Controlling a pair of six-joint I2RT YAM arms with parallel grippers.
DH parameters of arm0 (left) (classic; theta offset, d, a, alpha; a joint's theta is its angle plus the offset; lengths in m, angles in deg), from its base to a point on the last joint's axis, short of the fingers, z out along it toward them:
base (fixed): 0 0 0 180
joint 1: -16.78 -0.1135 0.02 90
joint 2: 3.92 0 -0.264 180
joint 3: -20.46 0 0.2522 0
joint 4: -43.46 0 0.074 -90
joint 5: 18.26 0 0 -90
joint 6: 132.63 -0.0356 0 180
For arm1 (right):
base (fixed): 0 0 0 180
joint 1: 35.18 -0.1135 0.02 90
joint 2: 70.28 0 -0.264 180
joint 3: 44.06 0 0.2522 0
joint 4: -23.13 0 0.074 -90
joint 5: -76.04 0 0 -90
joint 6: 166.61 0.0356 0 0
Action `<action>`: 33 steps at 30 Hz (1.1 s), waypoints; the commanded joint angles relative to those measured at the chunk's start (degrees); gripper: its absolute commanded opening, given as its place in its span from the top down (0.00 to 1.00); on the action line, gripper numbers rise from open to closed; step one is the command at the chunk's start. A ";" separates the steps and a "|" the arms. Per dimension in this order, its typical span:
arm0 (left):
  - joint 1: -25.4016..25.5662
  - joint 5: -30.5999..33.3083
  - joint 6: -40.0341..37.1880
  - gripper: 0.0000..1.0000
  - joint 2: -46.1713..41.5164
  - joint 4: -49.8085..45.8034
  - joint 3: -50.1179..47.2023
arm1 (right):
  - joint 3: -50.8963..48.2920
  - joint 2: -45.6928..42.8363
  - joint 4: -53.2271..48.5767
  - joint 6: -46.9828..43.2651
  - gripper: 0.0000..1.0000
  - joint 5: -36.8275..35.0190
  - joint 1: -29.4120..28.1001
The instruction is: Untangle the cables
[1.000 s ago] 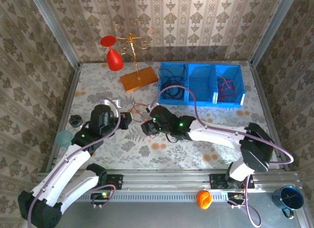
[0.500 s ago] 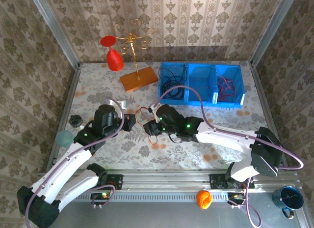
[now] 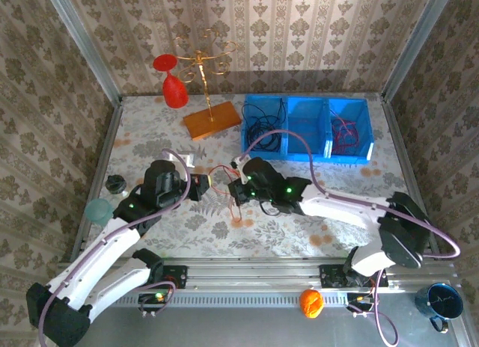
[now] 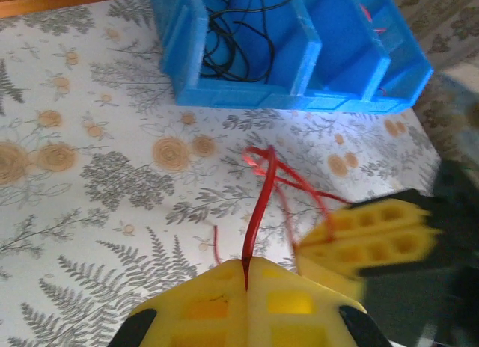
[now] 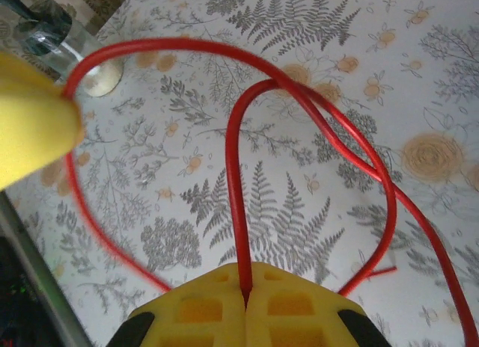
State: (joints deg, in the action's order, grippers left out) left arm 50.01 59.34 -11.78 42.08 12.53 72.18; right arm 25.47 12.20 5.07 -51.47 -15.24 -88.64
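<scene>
1. Top external view: both arms reach over the middle of the table [image 3: 150, 141]. The left gripper [image 3: 200, 187] and right gripper [image 3: 233, 191] face each other, near but apart.
2. The red cable [image 3: 218, 170] runs between the two grippers. It arches in thin loose loops just behind them, over the floral table top.
3. Left wrist view: the left gripper's yellow jaws are pressed together, with the red cable pinched at their seam. The strand rises straight from the pinch, bends into a small loop, then runs to the right gripper, which is blurred at right.
4. Right wrist view: the right gripper's jaws are likewise closed, clamping the same red cable at the seam. The strand climbs and sweeps round in a wide loop to the left gripper's yellow tip at upper left. A second strand crosses that loop on the right.
5. Far side of the table: a blue bin [image 3: 307, 157] with three compartments. A black cable [image 3: 263, 134] is in the left one and a red coil [image 3: 346, 134] in the right one, both well apart from the grippers.
</scene>
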 commanded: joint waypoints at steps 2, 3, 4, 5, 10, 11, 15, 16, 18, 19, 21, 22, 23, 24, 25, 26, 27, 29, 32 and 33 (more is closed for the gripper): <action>-3.44 4.34 3.48 1.00 -0.52 0.49 -3.70 | -1.97 -11.07 -3.21 -1.93 1.00 -3.00 1.16; -4.53 4.56 4.69 1.00 -0.39 0.94 -4.74 | -2.59 -13.51 -4.07 -2.27 1.00 -3.09 1.60; -5.57 4.57 5.59 1.00 -0.30 1.44 -5.56 | -3.03 -15.14 -4.80 -2.23 1.00 -3.19 2.04; -6.68 4.24 6.48 1.00 -0.13 2.13 -6.52 | -3.44 -17.25 -5.53 -2.25 1.00 -2.96 2.59; -9.61 1.72 7.81 1.00 1.27 5.26 -9.29 | -3.96 -23.35 -8.01 -2.42 1.00 -3.65 3.68; -9.59 1.30 7.69 1.00 1.74 5.68 -9.54 | -3.73 -24.05 -8.47 -2.68 1.00 -4.36 3.76; -9.59 1.10 8.12 1.00 2.58 6.80 -10.78 | -1.98 -25.77 -9.67 -3.79 1.00 -6.31 4.56; -9.68 1.08 8.34 1.00 2.77 7.30 -11.24 | -1.50 -26.00 -9.60 -3.80 1.00 -6.40 4.82; -9.81 0.43 8.13 1.00 3.14 8.32 -12.18 | -0.71 -26.23 -9.37 -4.13 1.00 -6.58 5.32; -9.92 0.33 8.13 1.00 3.47 8.60 -12.58 | -0.20 -26.31 -9.47 -4.38 1.00 -6.88 5.69; -10.36 0.14 7.89 1.00 3.91 8.89 -13.30 | 0.90 -26.52 -10.33 -4.84 1.00 -8.40 6.44; -10.66 -0.02 7.91 1.00 4.00 8.88 -13.75 | 1.24 -27.00 -10.77 -4.91 1.00 -9.74 6.98; -11.19 -0.40 7.96 1.00 3.88 8.96 -14.15 | 1.37 -27.44 -11.28 -4.94 1.00 -10.80 7.91; -11.56 -0.59 7.99 1.00 3.75 8.99 -14.53 | 1.42 -28.07 -11.68 -4.67 1.00 -11.48 8.85; -11.92 -0.71 8.15 1.00 3.36 8.94 -14.87 | 1.32 -28.93 -12.15 -4.18 1.00 -11.86 10.01; -12.34 -0.93 8.21 1.00 2.82 8.87 -15.25 | 1.11 -29.75 -12.73 -3.75 1.00 -11.85 11.67; -12.66 -1.04 8.26 1.00 2.29 8.85 -15.52 | 0.77 -30.51 -13.18 -3.38 1.00 -11.95 12.83; -13.48 -0.97 8.48 1.00 0.87 8.32 -15.89 | 0.07 -32.08 -14.20 -2.45 1.00 -11.45 15.50; -14.78 -1.12 9.09 1.00 -1.00 7.60 -16.18 | -0.91 -33.87 -15.65 -2.11 1.00 -11.30 17.36; -15.06 -1.36 9.22 1.00 -1.38 7.49 -16.24 | -0.98 -34.27 -16.04 -2.18 1.00 -11.75 17.61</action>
State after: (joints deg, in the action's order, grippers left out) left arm 37.33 53.41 -3.32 41.14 25.74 57.97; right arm 23.96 -18.36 -11.63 -54.94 -21.16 -73.20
